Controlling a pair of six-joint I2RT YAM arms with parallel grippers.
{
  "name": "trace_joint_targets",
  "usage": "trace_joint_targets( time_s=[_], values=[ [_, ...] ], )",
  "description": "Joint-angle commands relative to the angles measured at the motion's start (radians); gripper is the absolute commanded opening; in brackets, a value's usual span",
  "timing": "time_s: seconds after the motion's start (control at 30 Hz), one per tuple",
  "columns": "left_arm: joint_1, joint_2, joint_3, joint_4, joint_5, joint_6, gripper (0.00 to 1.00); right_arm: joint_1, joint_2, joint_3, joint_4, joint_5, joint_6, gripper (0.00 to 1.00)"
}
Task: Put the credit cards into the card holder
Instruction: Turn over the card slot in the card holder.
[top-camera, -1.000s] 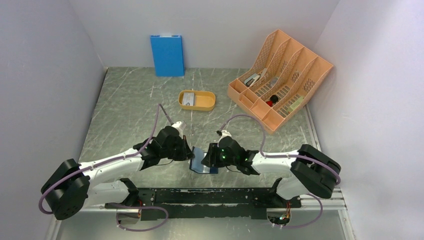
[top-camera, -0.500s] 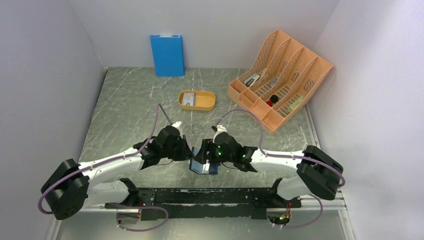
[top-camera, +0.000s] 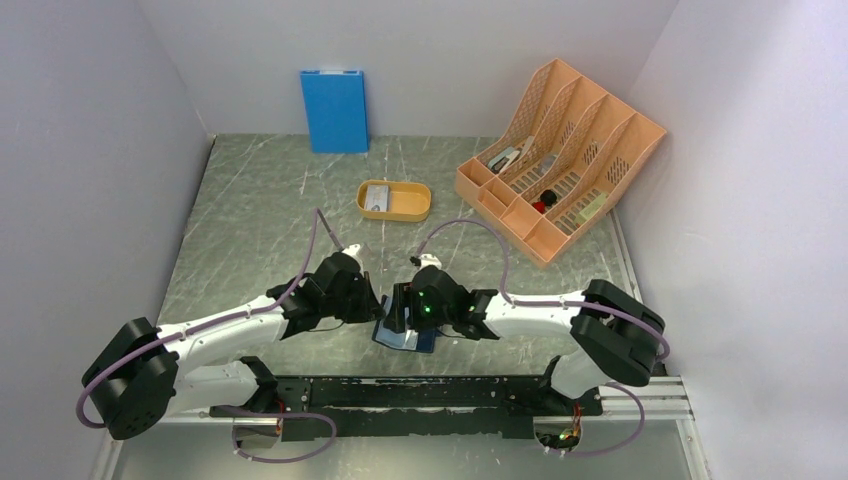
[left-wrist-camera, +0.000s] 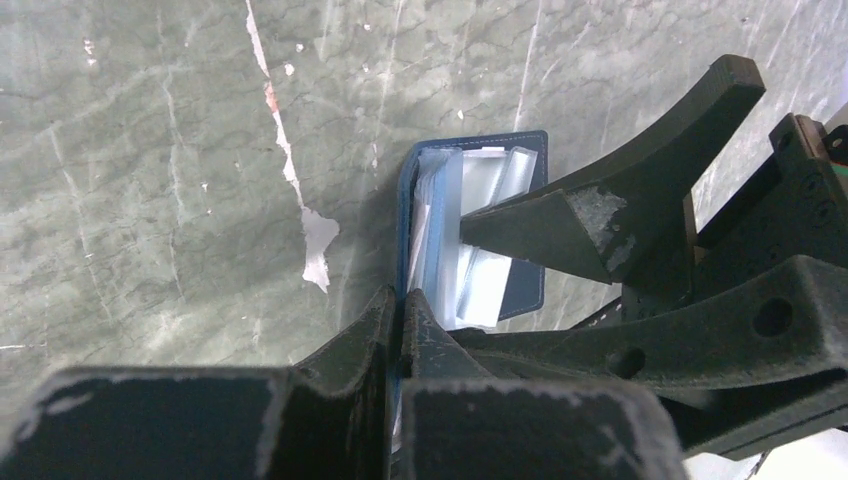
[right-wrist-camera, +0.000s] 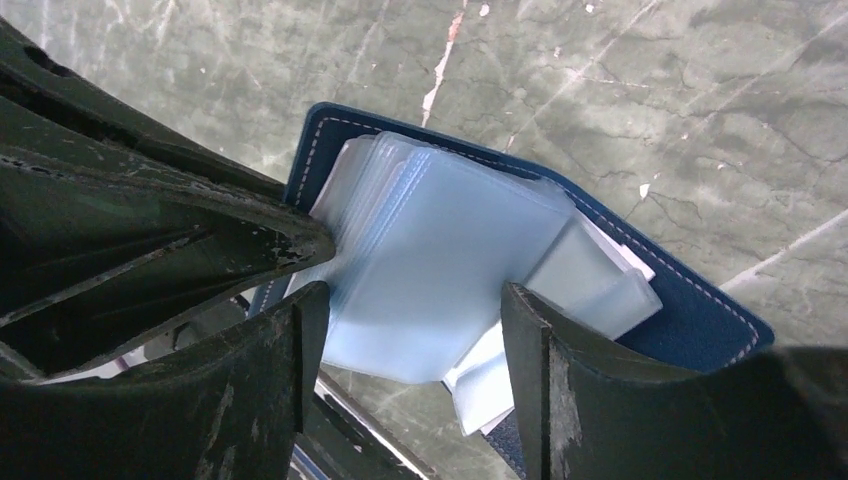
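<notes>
On the desk (top-camera: 260, 220) the change in the right arm (top-camera: 540, 315) is small: over the last second it has edged leftward, its wrist still over the card holder (top-camera: 405, 335). The left arm (top-camera: 250, 320) has not shifted.

The right gripper (right-wrist-camera: 415, 295) has also gone from half-closed to spread wide. In its wrist view the jaws stand either side of the fanned stack of clear pockets (right-wrist-camera: 440, 270), holding nothing. The left gripper (left-wrist-camera: 400, 305) is pressed together on the near edge of the navy cover, holding that edge of the open holder up off the desk close to the arm bases.

My reading is that this is still preparation — the wallet is held open and the pockets are being worked apart or picked over, but no card is on its way in. The one grey credit card (top-camera: 377, 198) I can make out lies in the orange tray (top-camera: 410, 213), well apart from the holder, toward the back of the desk. Pale slips show among the pockets; whether any is a card I cannot tell. So filling seems barely begun — the right gripper, now free, would have to fetch from the tray.
</notes>
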Motion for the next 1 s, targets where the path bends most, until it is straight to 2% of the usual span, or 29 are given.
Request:
trace_joint_targets(
  time_s=[0.0,0.37,0.53,0.8,0.97],
  values=[
    [-0.01,-0.026,0.011,0.014,0.004,-0.009,0.05,0.008,0.032,0.018,-0.106,0.092,0.001,0.65],
    [-0.01,-0.065,-0.022,-0.016,-0.044,-0.025,0.05,-0.004,-0.02,-0.054,-0.189,0.164,0.033,0.46],
    [-0.009,-0.072,-0.028,-0.026,-0.057,-0.026,0.05,-0.018,-0.063,-0.08,-0.193,0.168,0.044,0.41],
    [-0.01,-0.089,-0.071,-0.026,-0.066,-0.044,0.05,-0.042,-0.14,-0.148,-0.124,0.108,0.076,0.27],
    [-0.01,-0.099,-0.092,-0.028,-0.072,-0.042,0.05,-0.056,-0.167,-0.18,-0.043,0.063,0.082,0.13]
  ],
)
